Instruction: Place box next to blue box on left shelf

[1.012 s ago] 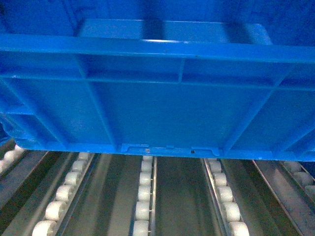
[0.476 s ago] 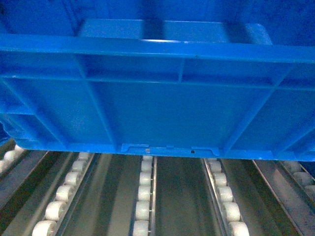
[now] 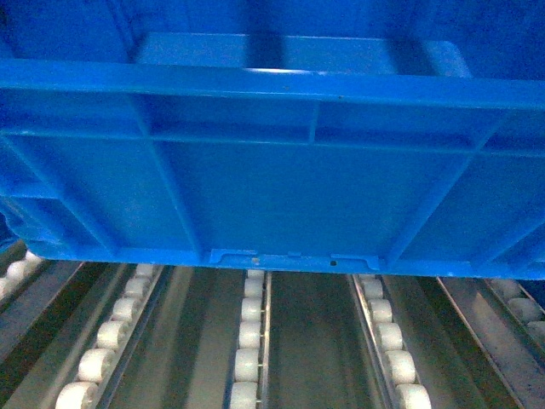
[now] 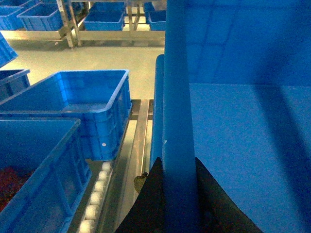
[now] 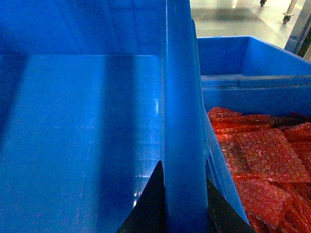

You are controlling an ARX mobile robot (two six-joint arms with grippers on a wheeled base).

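Note:
The box (image 3: 281,187), a large bright-blue ribbed crate, fills the upper head view, its bottom edge low over the left shelf (image 3: 247,358) of grey rails and white rollers. My left gripper (image 4: 178,160) is shut on the box's left rim (image 4: 177,97), one dark finger on each side. My right gripper (image 5: 183,171) is shut on the right rim (image 5: 180,73). The box's smooth inside (image 5: 82,126) is empty. A blue box (image 4: 92,104) stands on the rails to the left, with a strip of roller rail (image 4: 97,189) between them. Whether the held box touches the rollers is unclear.
A nearer blue crate (image 4: 39,165) sits at lower left. Close against the right side is a blue crate (image 5: 252,73) holding red bubble-wrap packets (image 5: 262,160). Beyond lie a pale floor (image 4: 87,58) and more blue crates (image 4: 104,17) on racks.

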